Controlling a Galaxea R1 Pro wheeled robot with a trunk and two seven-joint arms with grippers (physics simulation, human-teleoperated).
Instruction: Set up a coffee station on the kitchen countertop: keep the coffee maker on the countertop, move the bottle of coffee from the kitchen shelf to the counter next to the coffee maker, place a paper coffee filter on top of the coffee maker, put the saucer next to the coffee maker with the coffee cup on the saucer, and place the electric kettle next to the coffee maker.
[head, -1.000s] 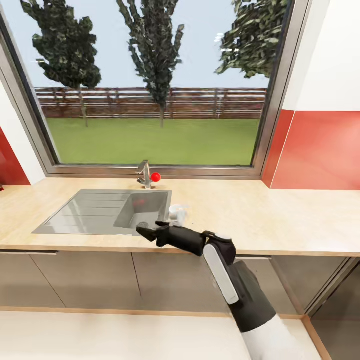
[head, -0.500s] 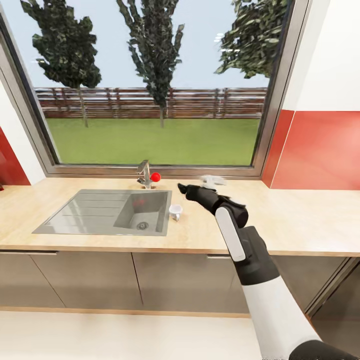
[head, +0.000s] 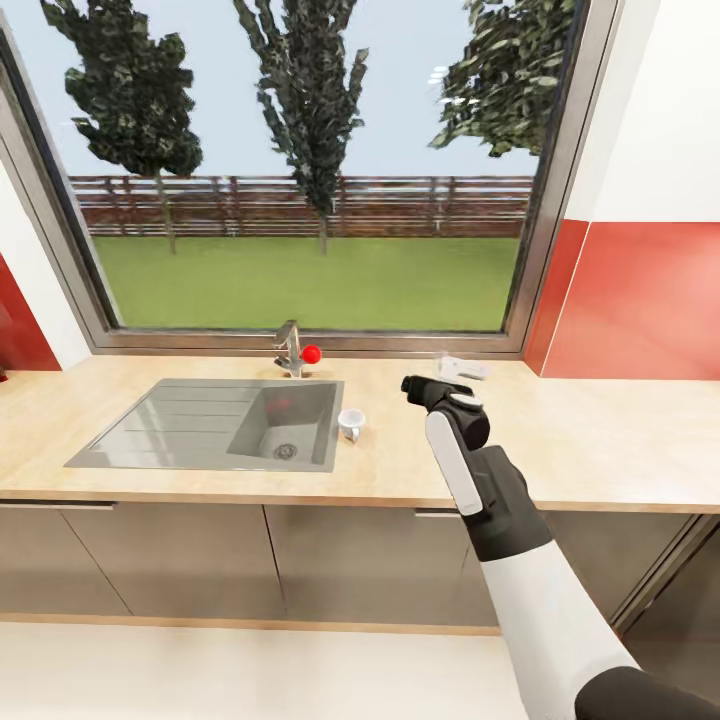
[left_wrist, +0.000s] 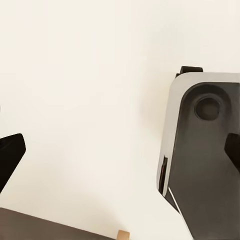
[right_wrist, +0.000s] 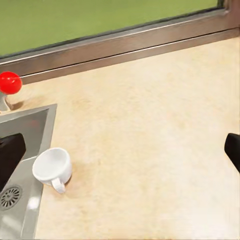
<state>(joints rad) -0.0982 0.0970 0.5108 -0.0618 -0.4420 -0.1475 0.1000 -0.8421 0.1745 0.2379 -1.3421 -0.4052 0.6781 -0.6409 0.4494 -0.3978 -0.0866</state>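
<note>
My right gripper (head: 412, 386) hangs spread and empty over the light-wood kitchen countertop (head: 600, 440). The tiny white handled coffee cup (right_wrist: 52, 168) stands upright to its left, apart from it, touching the steel sink (head: 200, 425) rim, handle toward me; I judge this arm nearer.

One coffee cup (head: 350, 422), one sink (head: 200, 425), one tap (head: 290, 350), one window (head: 300, 170), three trees (head: 310, 110) outside.
</note>
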